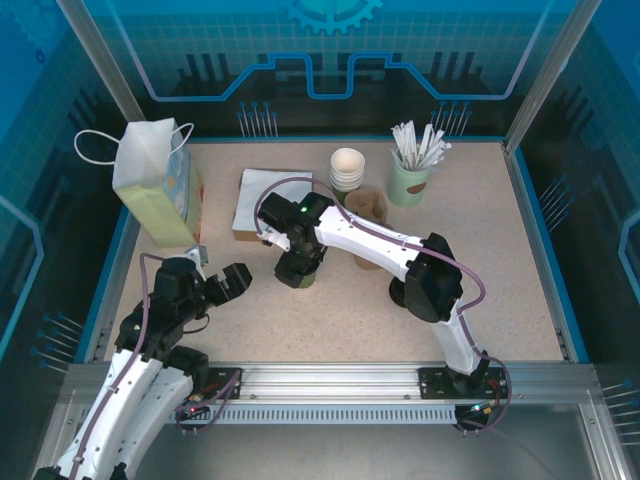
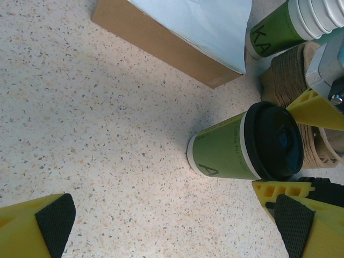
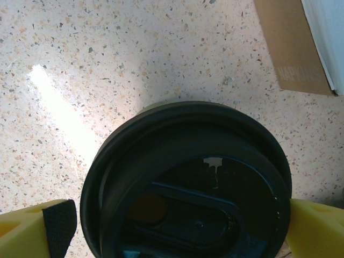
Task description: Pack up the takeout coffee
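Between the wide-spread jaws of your right gripper: one takeout coffee, upright, black lid on, straddled from above, seemingly so you can close and lift; left gripper, equally wide, empty, hovers beside it.

bright overhead light, soft shadows; glare streak on table

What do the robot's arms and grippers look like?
The left arm and right arm have white shells, black joints and a looping purple cable each. A green light glows on the right one. The fingers are yellow with black pads.
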You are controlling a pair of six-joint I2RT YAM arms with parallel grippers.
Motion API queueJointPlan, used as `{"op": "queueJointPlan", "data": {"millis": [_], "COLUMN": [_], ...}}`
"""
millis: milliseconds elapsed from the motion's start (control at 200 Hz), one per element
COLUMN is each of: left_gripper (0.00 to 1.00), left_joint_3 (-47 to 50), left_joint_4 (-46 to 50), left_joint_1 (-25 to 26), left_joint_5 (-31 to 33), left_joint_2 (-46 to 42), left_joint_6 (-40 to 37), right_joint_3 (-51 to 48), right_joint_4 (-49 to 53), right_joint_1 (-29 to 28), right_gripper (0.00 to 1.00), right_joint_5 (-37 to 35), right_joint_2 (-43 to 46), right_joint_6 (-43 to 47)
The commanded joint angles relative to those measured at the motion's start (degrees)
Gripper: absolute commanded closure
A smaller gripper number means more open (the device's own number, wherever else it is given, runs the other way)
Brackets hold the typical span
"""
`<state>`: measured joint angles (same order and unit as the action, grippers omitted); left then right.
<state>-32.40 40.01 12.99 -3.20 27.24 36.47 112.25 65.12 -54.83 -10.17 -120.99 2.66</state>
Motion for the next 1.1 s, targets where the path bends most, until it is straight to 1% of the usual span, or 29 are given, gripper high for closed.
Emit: {"op": "queueJointPlan", "data": {"millis": [0,225,545,830,1096], "left_gripper": [0.01,0.01,0.01,0.01,0.01], "left_joint_3": [0.94,0.85,0.85,0.45,0.57], "left_joint_4": [-1.44,-1.62,-2.05,-2.36,-2.47], "left_joint_1": [-0.43,-0.43,-0.43,-0.43,-0.43], "left_joint_5": [-0.03,0.02,-0.05,-0.14,-0.28], "left_joint_2": [-0.44,-0.37,-0.18,0.5,0.78], "left_joint_6": [0.27,0.26,0.18,0.07,-0.08], "right_joint_3": [1.22,1.22,1.36,0.96,1.0], "right_joint_4": [1.49,0.67,0.89,0.95,0.93], "right_joint_1": [-0.69,-0.74,-0.47,-0.02,0.61], "right_gripper": [0.0,0.0,0.0,0.0,0.0], "right_joint_5": [0.01,1.37,1.0,2.08,0.95], "right_joint_2": [1.11,1.93,2.71,1.22,0.62], "right_joint_6": [0.68,0.28,0.33,0.11,0.38]}}
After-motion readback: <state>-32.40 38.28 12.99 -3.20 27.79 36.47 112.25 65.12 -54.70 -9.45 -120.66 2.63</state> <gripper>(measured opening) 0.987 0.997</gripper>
